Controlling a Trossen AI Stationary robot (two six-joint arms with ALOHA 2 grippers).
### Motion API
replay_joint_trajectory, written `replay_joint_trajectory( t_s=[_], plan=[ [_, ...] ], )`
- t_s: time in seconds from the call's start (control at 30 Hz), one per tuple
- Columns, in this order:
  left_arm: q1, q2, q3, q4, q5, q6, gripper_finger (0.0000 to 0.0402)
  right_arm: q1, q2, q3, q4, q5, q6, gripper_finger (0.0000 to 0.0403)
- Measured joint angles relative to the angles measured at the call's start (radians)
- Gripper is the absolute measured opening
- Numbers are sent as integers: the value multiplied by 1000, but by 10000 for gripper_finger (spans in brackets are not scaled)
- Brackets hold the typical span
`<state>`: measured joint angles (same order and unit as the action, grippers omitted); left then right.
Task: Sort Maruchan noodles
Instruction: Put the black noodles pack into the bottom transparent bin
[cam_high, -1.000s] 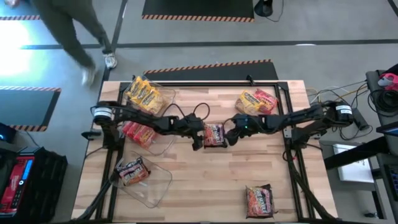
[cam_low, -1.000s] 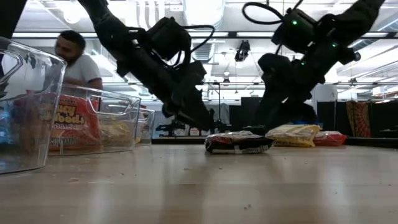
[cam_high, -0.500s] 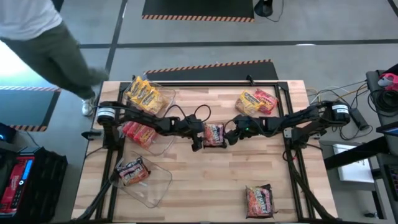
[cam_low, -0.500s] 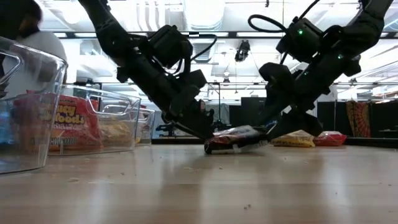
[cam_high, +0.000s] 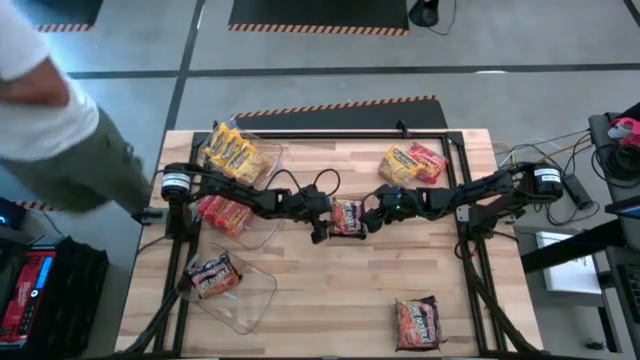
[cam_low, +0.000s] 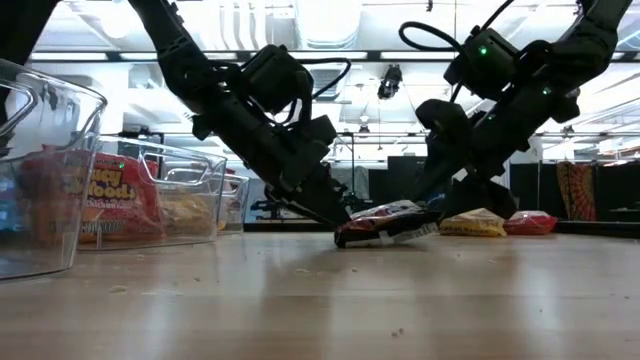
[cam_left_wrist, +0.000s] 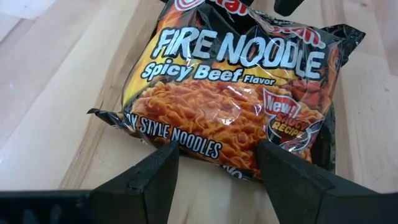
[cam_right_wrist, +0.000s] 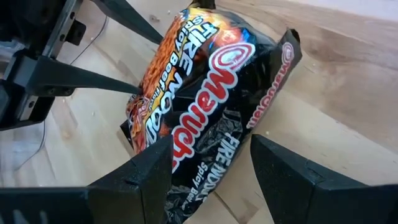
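A dark ramen packet (cam_high: 346, 216) is seen at the middle of the wooden table (cam_high: 330, 290), met from both sides by two robot arms. The packet is black and crinkly, printed with orange noodles, flames and the words "Fire Noodle Spicy Beef Flavor" (cam_left_wrist: 231, 93). Its long axis is laid roughly from the table's far edge toward its near edge, and in the low view (cam_low: 388, 222) its right side is raised off the wood while its left edge is kept down. The left gripper (cam_high: 322, 221) is placed at the packet's left edge; its fingers (cam_left_wrist: 155, 174) are spread apart, with the packet's lower edge lying between their tips, and whether the edge is pinched cannot be told. The right gripper (cam_high: 370, 215) is placed at the opposite edge, its fingers (cam_right_wrist: 283, 171) likewise spread, with the packet's end (cam_right_wrist: 205, 124) lying between them; a firm hold cannot be confirmed. Yellow packets (cam_high: 228, 152) and red packets (cam_high: 222, 212) are held in clear bins (cam_high: 262, 228) at the table's left, a further dark packet (cam_high: 212, 274) in a nearer bin. Loose packets are seen at the far right (cam_high: 412, 163) and near right (cam_high: 417, 321). A person (cam_high: 60, 120) is seen beside the table's left corner.
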<state>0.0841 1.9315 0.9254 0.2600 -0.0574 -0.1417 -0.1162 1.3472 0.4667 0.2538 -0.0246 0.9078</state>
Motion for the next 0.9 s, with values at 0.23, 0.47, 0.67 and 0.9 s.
replay_joint_trajectory(
  t_s=[0.23,0.47,0.67,0.9],
  plan=[
    [0,1,-1,-16,0,-14,201,0,0,0,7,2,-17,203],
    [0,2,-1,-20,-1,-28,201,0,0,-10,16,25,-22,203],
    [0,3,-2,-21,-1,-28,201,0,0,-12,72,36,-48,203],
    [0,3,-3,-22,-3,-36,201,0,30,-13,83,48,-58,203]
  ],
)
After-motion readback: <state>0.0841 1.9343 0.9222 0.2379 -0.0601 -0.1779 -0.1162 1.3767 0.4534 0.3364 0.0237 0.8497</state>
